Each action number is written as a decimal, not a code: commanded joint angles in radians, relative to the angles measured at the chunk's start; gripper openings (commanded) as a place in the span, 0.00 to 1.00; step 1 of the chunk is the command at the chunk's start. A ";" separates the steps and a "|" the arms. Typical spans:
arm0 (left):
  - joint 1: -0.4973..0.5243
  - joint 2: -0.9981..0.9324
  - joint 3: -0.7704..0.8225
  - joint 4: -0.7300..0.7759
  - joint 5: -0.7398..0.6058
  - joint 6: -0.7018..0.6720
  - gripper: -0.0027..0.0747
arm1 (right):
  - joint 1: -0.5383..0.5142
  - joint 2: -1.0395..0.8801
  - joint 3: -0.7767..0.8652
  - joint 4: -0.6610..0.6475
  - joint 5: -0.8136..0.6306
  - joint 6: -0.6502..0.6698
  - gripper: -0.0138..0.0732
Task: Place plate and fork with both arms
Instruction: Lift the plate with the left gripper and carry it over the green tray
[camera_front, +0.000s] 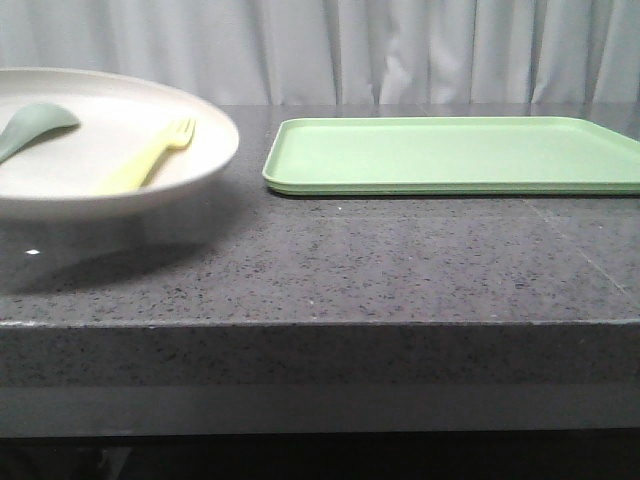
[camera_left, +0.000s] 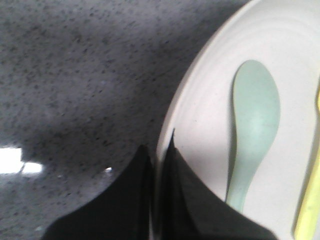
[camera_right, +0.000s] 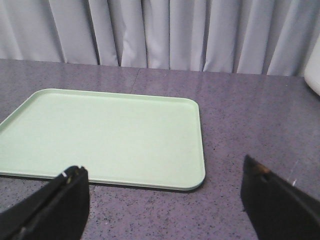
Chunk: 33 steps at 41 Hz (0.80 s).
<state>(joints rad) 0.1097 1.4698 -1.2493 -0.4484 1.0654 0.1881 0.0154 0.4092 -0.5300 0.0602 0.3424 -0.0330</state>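
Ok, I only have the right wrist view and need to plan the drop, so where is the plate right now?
Observer: The plate is on the left side of the table in the front view, apart from the tray.
Operator: Is the left end effector on it?
Observer: Yes, the left end effector is closed on the plate's rim.
Operator: And the fork?
Observer: The fork lies inside the plate, beside a green spoon.

The left gripper (camera_left: 159, 150) is clamped on the plate's (camera_left: 200, 105) rim, one finger on each side. The right gripper (camera_right: 165, 200) hangs spread wide, holding nothing.
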 joint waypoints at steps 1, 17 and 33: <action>0.005 -0.046 -0.029 -0.188 -0.036 0.033 0.01 | 0.000 0.016 -0.032 -0.008 -0.068 -0.011 0.89; -0.251 0.085 -0.147 -0.235 -0.144 0.038 0.01 | 0.000 0.016 -0.032 -0.008 -0.068 -0.011 0.89; -0.536 0.491 -0.727 -0.107 -0.040 -0.151 0.01 | 0.000 0.016 -0.032 -0.008 -0.068 -0.011 0.89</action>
<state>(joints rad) -0.3850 1.9382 -1.8214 -0.5365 1.0212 0.0871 0.0154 0.4092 -0.5300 0.0602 0.3507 -0.0330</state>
